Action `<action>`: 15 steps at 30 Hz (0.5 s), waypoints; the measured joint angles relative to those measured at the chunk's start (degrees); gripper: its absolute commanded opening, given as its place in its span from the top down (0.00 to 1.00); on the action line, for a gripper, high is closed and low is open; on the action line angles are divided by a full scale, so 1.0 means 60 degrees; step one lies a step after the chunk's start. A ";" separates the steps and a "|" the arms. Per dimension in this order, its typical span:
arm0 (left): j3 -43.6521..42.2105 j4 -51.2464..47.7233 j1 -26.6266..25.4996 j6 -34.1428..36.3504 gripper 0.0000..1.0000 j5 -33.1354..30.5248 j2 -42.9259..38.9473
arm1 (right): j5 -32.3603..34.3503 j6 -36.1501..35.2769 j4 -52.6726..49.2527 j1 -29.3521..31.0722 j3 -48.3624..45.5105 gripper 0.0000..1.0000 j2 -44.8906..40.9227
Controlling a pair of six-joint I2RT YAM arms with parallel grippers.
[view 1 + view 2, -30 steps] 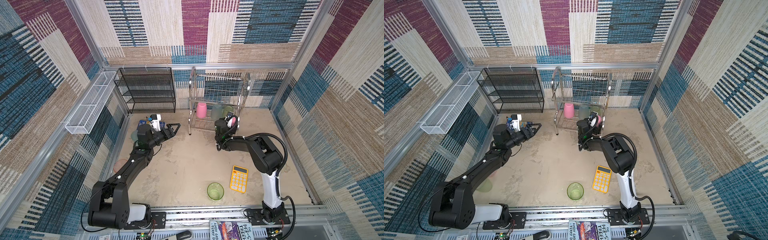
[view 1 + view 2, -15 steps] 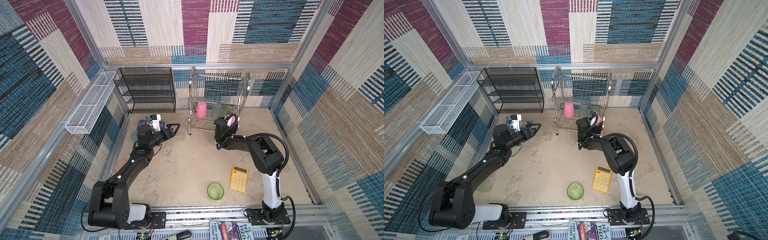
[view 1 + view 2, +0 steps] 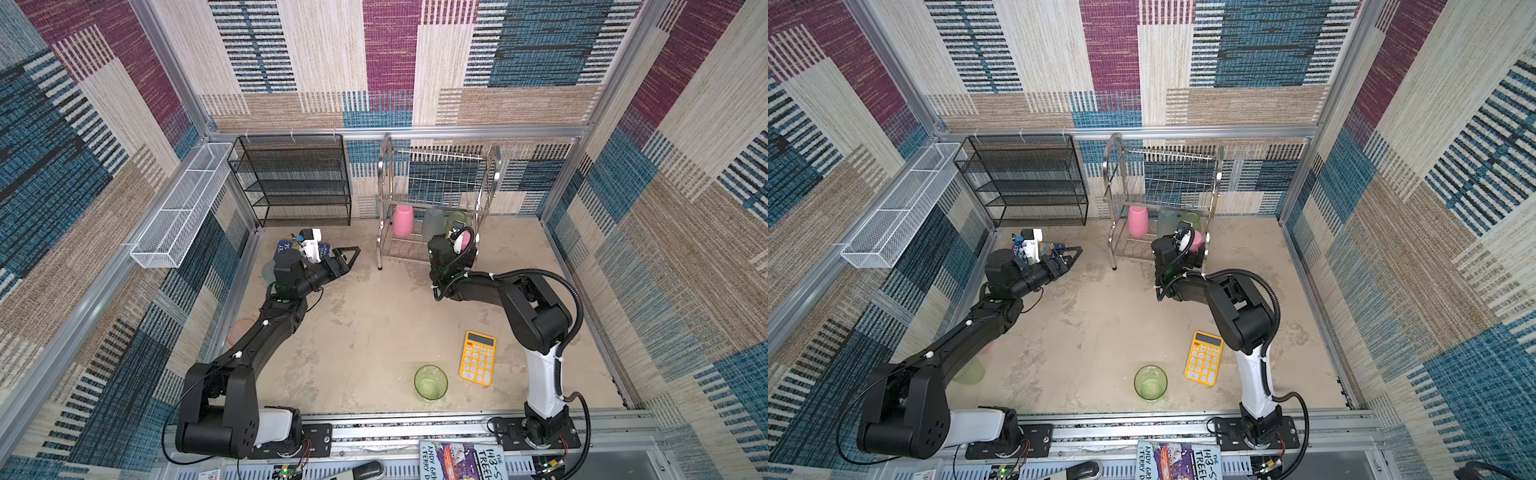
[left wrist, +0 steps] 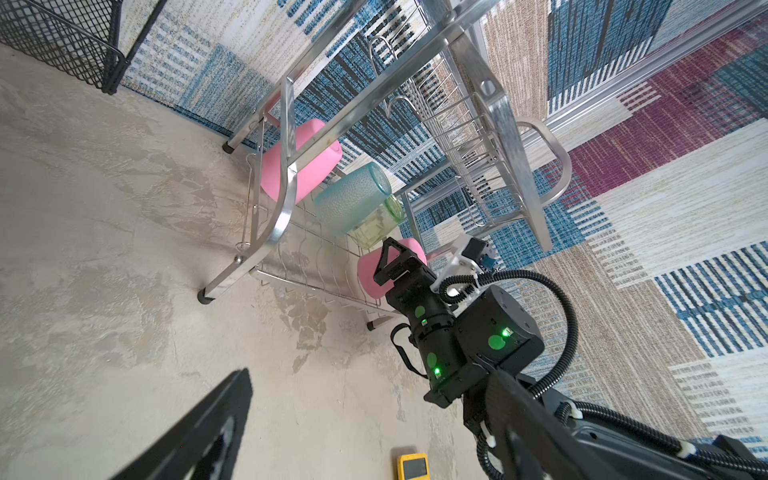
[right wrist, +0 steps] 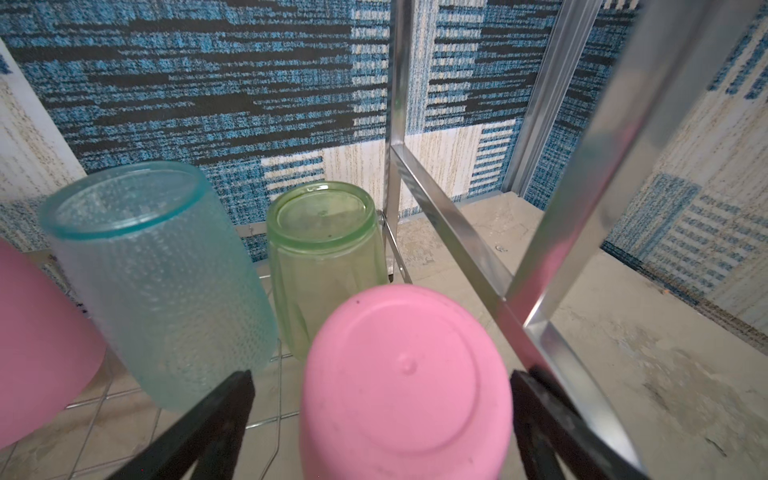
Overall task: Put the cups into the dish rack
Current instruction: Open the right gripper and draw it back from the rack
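The silver dish rack stands at the back wall. Its lower tier holds upside-down cups: a pink one, a teal one, a green one and a second pink one. My right gripper is open around that second pink cup, with a gap at each finger. My left gripper hangs open and empty over the floor, left of the rack. A green cup stands upright near the front. A teal cup and a salmon cup are partly hidden behind my left arm.
A black mesh shelf unit stands left of the rack, and a white mesh trough hangs on the left wall. A yellow calculator lies beside the green cup. Books lie past the front rail.
My right gripper has opened and let go of the pink cup, which stays in the rack's lower tier. The left arm has not moved.
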 measured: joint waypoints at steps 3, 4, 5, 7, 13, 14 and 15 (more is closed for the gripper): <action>-0.0004 0.0000 0.0000 -0.0004 0.08 0.0000 -0.0015 | 0.0000 -0.0131 0.0062 0.0098 -0.0149 0.00 -0.0084; -0.0011 0.0000 0.0000 -0.0007 0.08 0.0000 -0.0033 | 0.0000 -0.0142 0.0076 0.0124 -0.0200 0.00 -0.0109; -0.0018 0.0004 0.0000 -0.0007 0.09 0.0000 -0.0047 | 0.0000 -0.0160 0.0109 0.0160 -0.0251 0.00 -0.0138; -0.0029 0.0069 0.0007 -0.0011 0.09 0.0000 -0.0055 | 0.0000 -0.0273 0.0175 0.0222 -0.0364 0.00 -0.0200; -0.0069 0.0073 0.0047 -0.0036 0.09 -0.0015 -0.0171 | -0.0004 -0.0390 0.0364 0.0379 -0.0707 0.00 -0.0444; -0.0069 0.0084 0.0069 -0.0036 0.09 -0.0026 -0.0186 | -0.0004 -0.0390 0.0379 0.0401 -0.0769 0.00 -0.0499; -0.0073 0.0113 0.0084 -0.0040 0.09 -0.0098 -0.0189 | -0.0004 -0.0390 0.0382 0.0430 -0.0849 0.00 -0.0576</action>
